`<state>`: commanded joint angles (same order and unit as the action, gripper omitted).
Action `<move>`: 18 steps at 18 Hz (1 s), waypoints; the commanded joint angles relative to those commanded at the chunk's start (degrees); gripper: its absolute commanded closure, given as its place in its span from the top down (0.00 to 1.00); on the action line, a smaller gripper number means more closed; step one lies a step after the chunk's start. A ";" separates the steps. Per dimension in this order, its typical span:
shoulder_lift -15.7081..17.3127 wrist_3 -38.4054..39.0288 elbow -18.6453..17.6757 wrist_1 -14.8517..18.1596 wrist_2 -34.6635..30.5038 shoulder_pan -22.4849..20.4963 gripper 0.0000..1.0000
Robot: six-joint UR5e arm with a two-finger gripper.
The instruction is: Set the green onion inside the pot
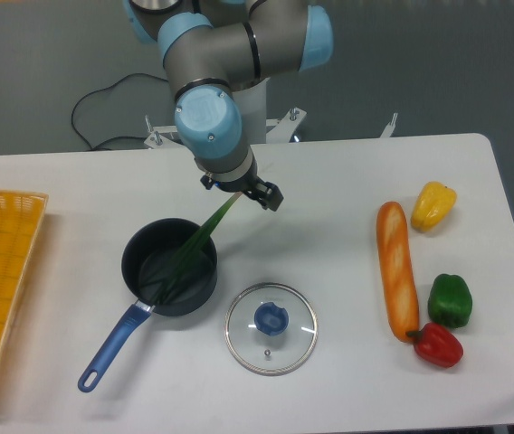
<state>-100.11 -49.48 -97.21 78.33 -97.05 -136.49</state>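
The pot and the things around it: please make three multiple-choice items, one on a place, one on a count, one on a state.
1. Where does the glass lid lie?
A. on the pot
B. on the table, to the pot's right in the picture
C. in the yellow basket

2. How many peppers lie at the right side of the table?
A. one
B. two
C. three

3. How does the green onion lie?
A. flat on the table
B. slanted, one end in the pot, the other over its rim
C. wholly inside the basket

Key: 1 B, the lid rests on the table beside the pot; 2 C, yellow, green, red; 3 B, its upper end rises toward the tool.
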 joint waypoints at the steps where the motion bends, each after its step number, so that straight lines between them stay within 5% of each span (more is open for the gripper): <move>1: 0.00 -0.53 0.00 -1.93 1.49 -0.88 1.00; 7: -2.45 -5.26 2.02 -8.89 2.21 -4.31 1.00; 18: -9.40 -26.37 11.87 -6.35 1.33 -9.85 1.00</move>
<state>-109.51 -75.85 -85.34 71.98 -95.71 -146.34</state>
